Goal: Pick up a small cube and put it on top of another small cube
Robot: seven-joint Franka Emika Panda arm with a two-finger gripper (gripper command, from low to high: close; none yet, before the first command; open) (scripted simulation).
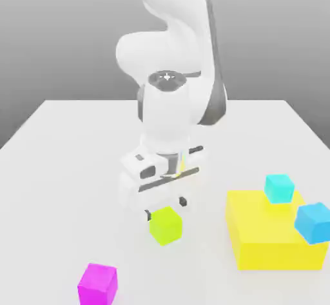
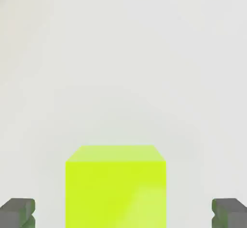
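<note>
Task at its opening stage, nothing stacked; my gripper is hanging low over the desk, its two fingers standing wide apart with nothing between them in a grip; the lime cube is sitting on the desk just by the fingertips in the exterior view, and in the hand view it is showing large, lying between the directions of the two fingers with a gap on each side; I am judging the alignment as nearly good, the cube's sides seeming to run square to the closing direction, though whether the tips are already low enough I cannot tell. The magenta cube, my intended base, is resting on the desk toward the exterior view's left and nearer that camera, its top bare and ready to receive; the large yellow block is standing toward the exterior view's right, with the cyan cube and the blue cube by it, neither being needed. Remaining, by my reckoning: settling around the lime cube, closing, lifting, carrying across, lowering onto the magenta top, releasing; I am noting one risk, that an off-centre closing may be nudging or twisting the cube.
</note>
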